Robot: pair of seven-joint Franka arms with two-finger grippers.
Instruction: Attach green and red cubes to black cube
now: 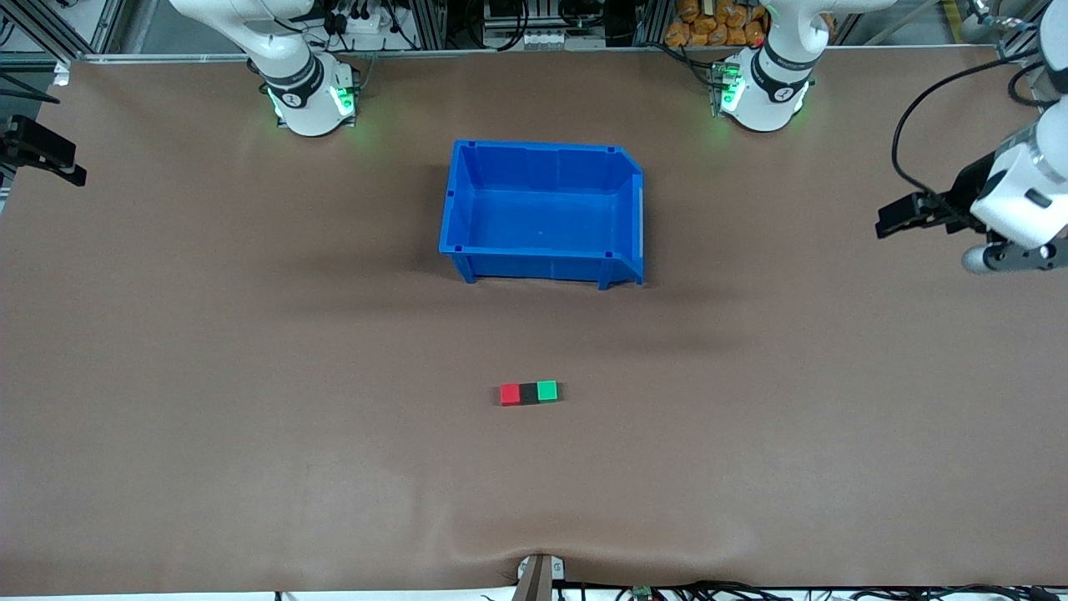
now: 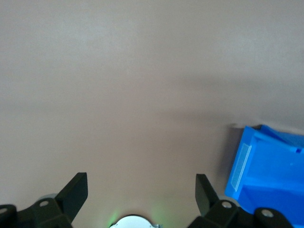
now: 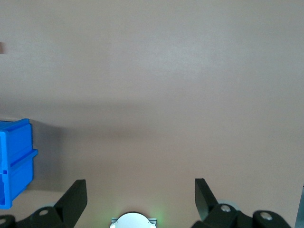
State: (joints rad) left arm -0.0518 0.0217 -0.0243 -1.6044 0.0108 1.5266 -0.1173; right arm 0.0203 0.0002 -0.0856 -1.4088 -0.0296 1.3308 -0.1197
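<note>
The red cube (image 1: 510, 394), the black cube (image 1: 528, 393) and the green cube (image 1: 546, 390) sit in one touching row on the brown table, black in the middle, nearer to the front camera than the blue bin. None of the cubes shows in either wrist view. My left gripper (image 1: 1012, 255) (image 2: 141, 183) hangs open and empty high over the table at the left arm's end. My right gripper (image 1: 43, 155) (image 3: 140, 187) hangs open and empty high over the table at the right arm's end. Both are far from the cubes.
An empty blue bin (image 1: 542, 152) stands mid-table between the arm bases and the cubes; a corner of it shows in the left wrist view (image 2: 266, 166) and in the right wrist view (image 3: 16, 156). Cables and racks line the table's edge by the bases.
</note>
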